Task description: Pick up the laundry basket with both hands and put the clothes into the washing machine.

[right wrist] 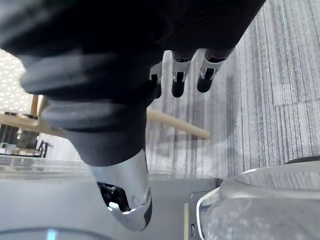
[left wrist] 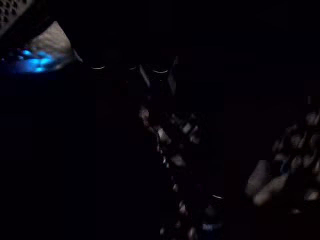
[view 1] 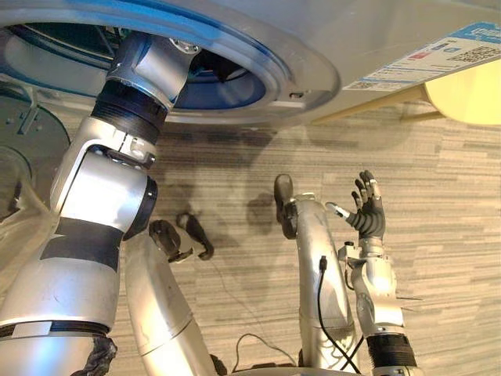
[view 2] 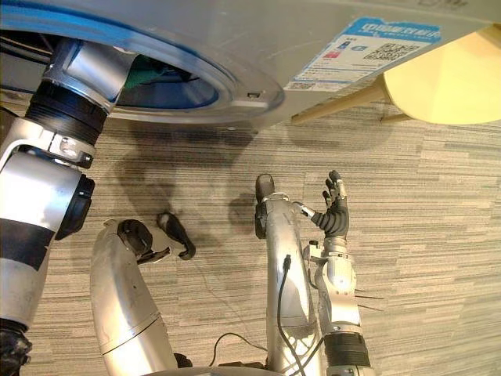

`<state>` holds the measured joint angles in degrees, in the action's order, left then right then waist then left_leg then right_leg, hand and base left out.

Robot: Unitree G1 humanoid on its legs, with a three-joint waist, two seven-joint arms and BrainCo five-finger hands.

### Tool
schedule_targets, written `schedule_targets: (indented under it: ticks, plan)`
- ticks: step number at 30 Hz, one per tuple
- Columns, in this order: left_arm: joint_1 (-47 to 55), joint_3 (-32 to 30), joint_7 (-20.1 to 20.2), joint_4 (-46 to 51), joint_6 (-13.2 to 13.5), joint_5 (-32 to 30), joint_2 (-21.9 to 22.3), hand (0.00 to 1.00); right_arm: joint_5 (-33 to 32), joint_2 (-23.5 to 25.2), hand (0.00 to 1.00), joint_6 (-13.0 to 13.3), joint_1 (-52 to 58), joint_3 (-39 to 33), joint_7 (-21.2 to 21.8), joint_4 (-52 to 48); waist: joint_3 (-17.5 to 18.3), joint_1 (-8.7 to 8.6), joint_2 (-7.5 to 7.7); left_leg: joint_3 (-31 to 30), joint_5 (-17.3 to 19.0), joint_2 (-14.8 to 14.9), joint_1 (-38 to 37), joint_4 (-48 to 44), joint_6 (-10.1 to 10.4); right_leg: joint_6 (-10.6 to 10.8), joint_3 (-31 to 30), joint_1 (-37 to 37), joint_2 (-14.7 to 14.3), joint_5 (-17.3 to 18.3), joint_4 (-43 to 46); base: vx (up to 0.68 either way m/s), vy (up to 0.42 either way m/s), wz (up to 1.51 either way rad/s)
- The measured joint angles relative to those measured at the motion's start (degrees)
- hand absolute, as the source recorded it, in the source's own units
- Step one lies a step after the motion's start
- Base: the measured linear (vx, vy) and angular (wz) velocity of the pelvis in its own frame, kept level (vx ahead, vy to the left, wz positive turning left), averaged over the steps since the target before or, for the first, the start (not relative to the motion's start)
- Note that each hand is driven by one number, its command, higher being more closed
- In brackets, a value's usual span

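Note:
The silver washing machine (view 1: pixel 313 39) hangs over the top of the eye views, its round blue-rimmed opening (view 1: pixel 227 86) at the upper left. My left arm goes up into that opening, and the hand is hidden inside the drum. A bit of green cloth (view 2: pixel 153 74) shows in the opening beside the arm. In the dark left wrist view, crumpled clothes (left wrist: pixel 280 170) lie dimly in the drum. My right hand (view 1: pixel 366 210) is held low over the floor, right of centre, fingers (right wrist: pixel 179 76) straight and holding nothing.
A pale yellow round piece of furniture (view 2: pixel 450 82) on a slanted wooden leg (view 2: pixel 337 106) stands right of the machine. A clear rounded plastic part (view 1: pixel 17 223) shows at the left edge. Grey striped carpet (view 1: pixel 438 196) covers the floor.

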<state>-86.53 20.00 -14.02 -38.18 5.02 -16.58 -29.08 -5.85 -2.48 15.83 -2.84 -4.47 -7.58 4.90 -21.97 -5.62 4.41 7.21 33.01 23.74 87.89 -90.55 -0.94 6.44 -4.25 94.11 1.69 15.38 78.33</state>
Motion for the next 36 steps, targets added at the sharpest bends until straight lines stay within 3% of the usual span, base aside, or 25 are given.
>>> schedule_targets:
  ticks: [6, 13, 18, 23, 27, 32, 36]
  plan:
    - [8.7, -5.8, -4.4, 10.0, 1.5, 3.0, -4.1, 0.0, 3.9, 0.0, 0.0, 0.0, 0.6, 2.4, -0.9, -1.3, -0.1, 0.34, -0.12, -0.7, 0.0, -0.8, -1.3, 0.3, 0.0, -0.2, 0.8, -1.7, 1.1, 1.3, 0.7, -0.02, -0.002, 0.1]
    - [21.4, -7.3, -2.3, 16.8, 2.0, 3.6, -5.0, 0.0, 6.4, 0.9, 0.0, -0.3, 0.5, 2.1, -1.2, -2.0, -0.2, 1.58, -0.23, -0.5, 0.0, -1.0, -1.9, 1.3, 0.1, -0.5, 1.0, -2.0, 1.3, 1.6, 0.2, 0.0, 0.0, 0.01]
    - [31.6, -11.9, -2.3, 19.2, 2.7, 3.6, 0.1, 0.0, 6.8, 1.3, 0.0, -0.4, 0.4, 2.0, -1.6, -2.4, -0.2, 1.77, -0.26, -0.5, 0.0, -1.0, -1.9, 1.6, 0.1, -0.6, 1.1, -2.0, 1.3, 1.9, 0.2, 0.0, 0.0, 0.0]
    - [46.0, -18.6, -4.4, 26.1, 2.8, 4.9, 9.9, 0.0, 8.7, 2.7, 0.0, -0.4, 0.5, 2.1, -2.9, -4.2, -0.2, 2.34, -0.26, -0.7, 0.0, -1.0, -2.2, 1.7, 0.5, -1.0, 1.2, -2.0, 1.4, 2.5, 0.8, 0.0, -0.007, 0.02]
    - [56.4, -20.4, -6.3, 33.6, 3.0, 5.8, 16.1, 0.0, 8.8, 2.6, 0.0, -0.5, 0.7, 1.9, -3.8, -4.2, -0.2, 3.31, -0.31, -1.2, 0.1, -1.9, -3.8, 1.6, 1.0, -1.5, 1.4, -3.4, 2.3, 4.0, 2.3, 0.01, -0.023, 0.17]
    - [72.5, -19.2, -7.4, 39.3, 4.6, 7.2, 24.4, 0.0, 9.4, 2.4, 0.0, -0.8, 2.6, 2.1, -4.6, -3.9, 0.0, 5.02, -0.67, -2.3, 0.1, -4.1, -13.4, 4.8, 2.9, -2.4, 2.7, -13.2, 4.6, 7.3, 2.1, 0.02, -0.038, 0.27]
    - [81.6, -17.2, -6.3, 39.7, 6.8, 12.4, 26.8, 0.0, 10.0, 1.4, 0.0, -1.3, 5.5, 2.3, -4.4, -2.0, 0.6, 6.53, -1.65, -2.6, -1.0, -6.2, -24.0, 11.7, 4.8, -3.2, 4.6, -24.5, 6.4, 8.5, -2.4, 0.06, -0.092, 0.32]
